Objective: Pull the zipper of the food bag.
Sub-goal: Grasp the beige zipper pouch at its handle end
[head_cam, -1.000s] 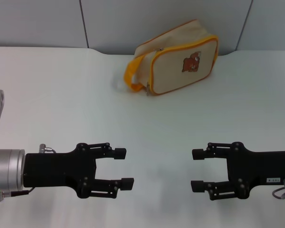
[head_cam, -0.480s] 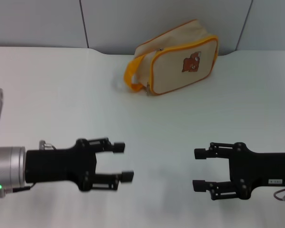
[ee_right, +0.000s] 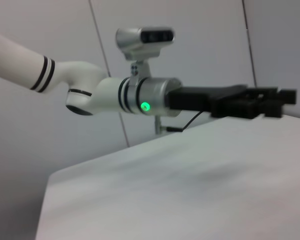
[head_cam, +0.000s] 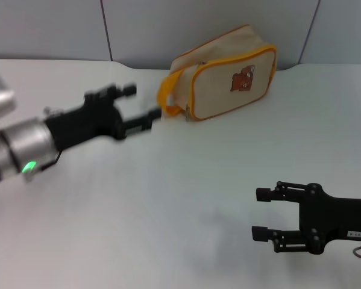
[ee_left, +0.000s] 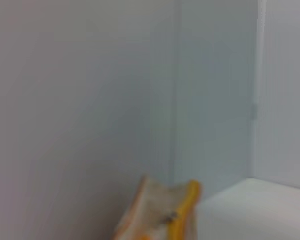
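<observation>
the food bag point(head_cam: 228, 75) stands at the far edge of the white desk point(head_cam: 186, 180), close to the grey wall panels, with its bear picture point(head_cam: 242, 79) facing the robot and its orange loop handle point(head_cam: 166, 96) hanging off the end nearest the robot's left. the zipper point(head_cam: 219, 42) runs along the bag's top edge, and a small metal tab point(head_cam: 187, 112) dangles at the corner beside the handle. the left claw point(head_cam: 138, 107) is raised above the desk just beside that handle, fingers spread and grasping nothing, not touching the bag. the left wrist view shows the bag's end point(ee_left: 160, 215) low against the wall. the right claw point(head_cam: 261, 214) hovers low over the near desk, well apart from the bag, fingers parted and empty.
</observation>
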